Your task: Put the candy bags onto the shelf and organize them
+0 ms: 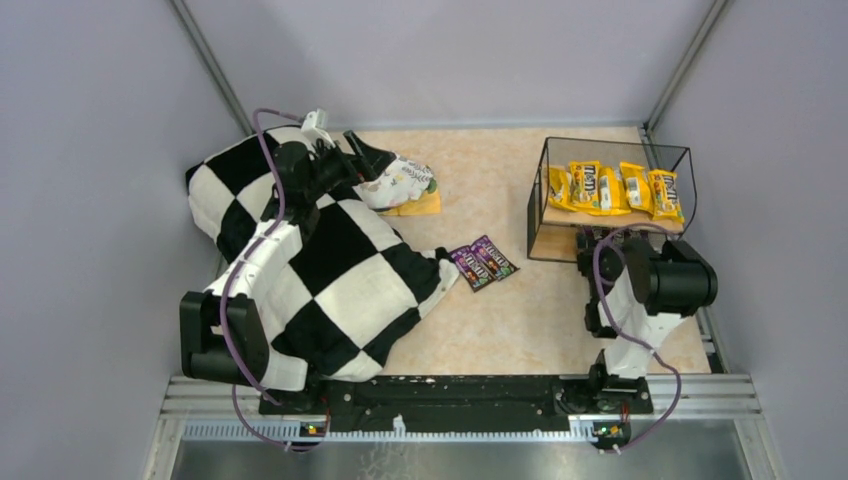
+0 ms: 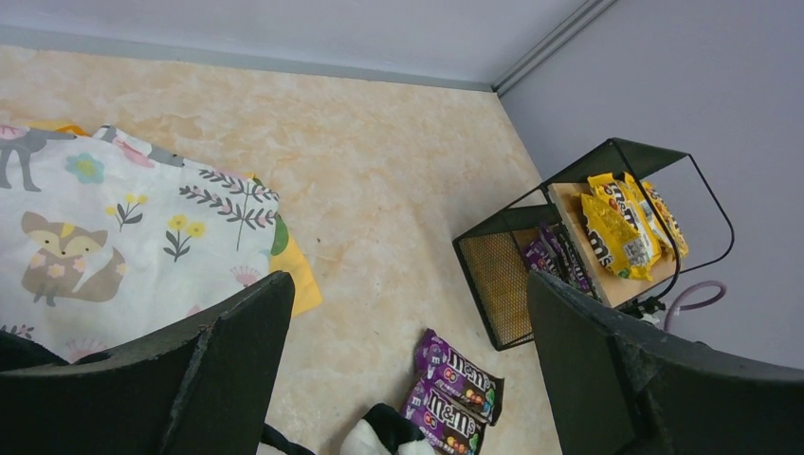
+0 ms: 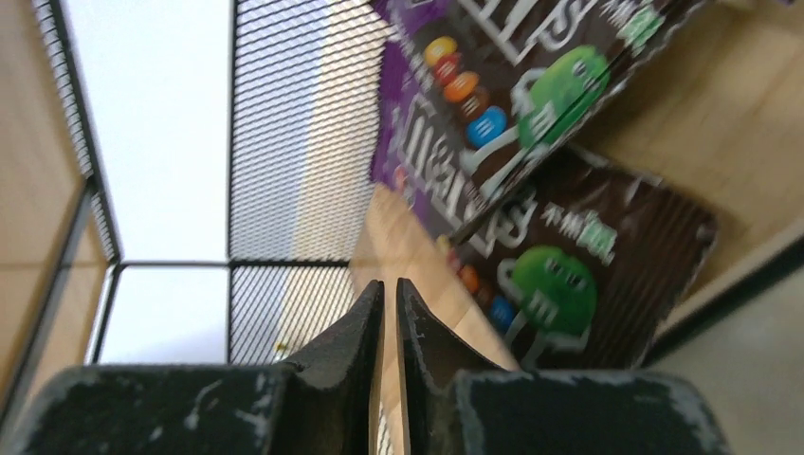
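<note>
The shelf (image 1: pixel 617 141) stands at the back right. Several yellow candy bags (image 1: pixel 612 188) lie in a row on its top board. Two dark purple candy bags (image 1: pixel 483 262) lie side by side on the table in the middle, also in the left wrist view (image 2: pixel 453 389). My right gripper (image 1: pixel 592 240) is shut and empty, reaching into the shelf's lower tier. Its tips (image 3: pixel 390 289) sit just beside two purple-brown bags (image 3: pixel 559 275) lying on the lower board (image 3: pixel 740 104). My left gripper (image 1: pixel 362 160) is open and empty at the back left, above the table (image 2: pixel 410 284).
A large black-and-white checkered cloth (image 1: pixel 330 270) covers the left side under my left arm. A white patterned cloth bundle (image 1: pixel 398 182) lies on a flat yellow-orange piece (image 1: pixel 425 206) at the back left. Grey walls close in the back and sides.
</note>
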Available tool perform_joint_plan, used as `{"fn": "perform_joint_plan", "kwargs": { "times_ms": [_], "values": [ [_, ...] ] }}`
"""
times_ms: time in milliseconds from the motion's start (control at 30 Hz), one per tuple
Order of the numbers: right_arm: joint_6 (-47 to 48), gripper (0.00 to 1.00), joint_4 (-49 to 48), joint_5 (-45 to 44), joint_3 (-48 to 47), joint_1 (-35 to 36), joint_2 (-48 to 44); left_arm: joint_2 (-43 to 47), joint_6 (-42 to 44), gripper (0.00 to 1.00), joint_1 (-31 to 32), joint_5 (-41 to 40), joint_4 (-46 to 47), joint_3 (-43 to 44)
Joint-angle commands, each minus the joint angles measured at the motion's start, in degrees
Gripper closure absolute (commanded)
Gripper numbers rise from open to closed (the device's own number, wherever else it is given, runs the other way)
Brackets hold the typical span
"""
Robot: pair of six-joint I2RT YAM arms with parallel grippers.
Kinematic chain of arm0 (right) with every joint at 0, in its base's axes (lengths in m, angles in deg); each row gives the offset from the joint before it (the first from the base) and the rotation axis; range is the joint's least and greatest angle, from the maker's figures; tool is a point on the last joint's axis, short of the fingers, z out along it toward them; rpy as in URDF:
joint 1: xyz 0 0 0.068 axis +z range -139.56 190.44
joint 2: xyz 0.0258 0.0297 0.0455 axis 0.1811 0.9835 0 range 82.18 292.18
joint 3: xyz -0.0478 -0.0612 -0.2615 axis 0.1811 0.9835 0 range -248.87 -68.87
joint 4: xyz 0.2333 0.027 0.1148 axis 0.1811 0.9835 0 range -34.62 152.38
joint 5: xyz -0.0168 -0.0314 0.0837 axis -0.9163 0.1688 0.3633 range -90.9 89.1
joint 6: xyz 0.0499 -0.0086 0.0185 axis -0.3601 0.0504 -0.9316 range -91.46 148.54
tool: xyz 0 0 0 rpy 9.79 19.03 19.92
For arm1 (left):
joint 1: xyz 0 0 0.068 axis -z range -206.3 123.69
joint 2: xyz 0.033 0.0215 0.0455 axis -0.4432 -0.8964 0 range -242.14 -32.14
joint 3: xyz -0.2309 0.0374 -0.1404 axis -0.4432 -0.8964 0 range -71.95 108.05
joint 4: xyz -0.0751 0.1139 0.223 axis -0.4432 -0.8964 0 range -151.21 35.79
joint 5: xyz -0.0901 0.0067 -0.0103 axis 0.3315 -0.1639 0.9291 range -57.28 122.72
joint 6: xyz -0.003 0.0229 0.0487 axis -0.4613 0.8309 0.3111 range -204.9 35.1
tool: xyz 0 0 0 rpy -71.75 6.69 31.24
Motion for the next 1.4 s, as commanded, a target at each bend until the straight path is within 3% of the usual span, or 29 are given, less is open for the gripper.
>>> {"fn": "perform_joint_plan", "kwargs": {
  "times_ms": [0,67,167,267,400,467,533,700,900,1367],
  "values": [
    [-0.19,0.88,10.79,4.31,4.20,0.37,-13.21,-0.19,-0.14,0.02,-0.10,0.83,3.00,0.56],
    [1.34,0.85,22.78,6.33,5.00,0.34,-22.40,-0.23,-0.42,0.02,-0.10,0.92,3.08,0.56],
    [6.03,0.75,53.18,7.16,1.21,0.43,-40.17,-0.22,-0.87,0.02,-0.10,1.29,3.46,0.48],
    [11.68,0.67,76.56,4.24,-2.49,0.33,-53.33,-0.07,-0.87,0.02,-0.03,1.26,3.47,0.39],
    [17.48,0.60,95.46,3.12,-5.47,-2.27,-63.82,-0.04,-0.46,0.02,0.11,0.87,3.24,0.39],
    [19.93,0.56,98.96,2.51,-6.41,-4.53,-66.31,-0.05,-0.34,0.02,0.23,0.69,3.11,0.39],
    [22.32,0.50,98.11,4.16,-6.35,-7.85,-67.66,-0.01,-0.33,0.02,0.40,0.59,3.07,0.39],
    [26.97,0.41,85.00,13.39,-4.44,-14.24,-64.21,-0.12,0.14,0.02,1.02,0.37,2.74,0.50],
    [28.24,0.45,70.85,18.29,-4.29,-15.46,-54.19,-0.40,0.74,0.02,1.30,0.26,2.10,0.93],
    [23.21,0.59,65.85,12.22,-4.89,-15.56,-46.11,-0.64,0.66,0.02,1.22,0.41,1.89,1.17]
  ]
}}
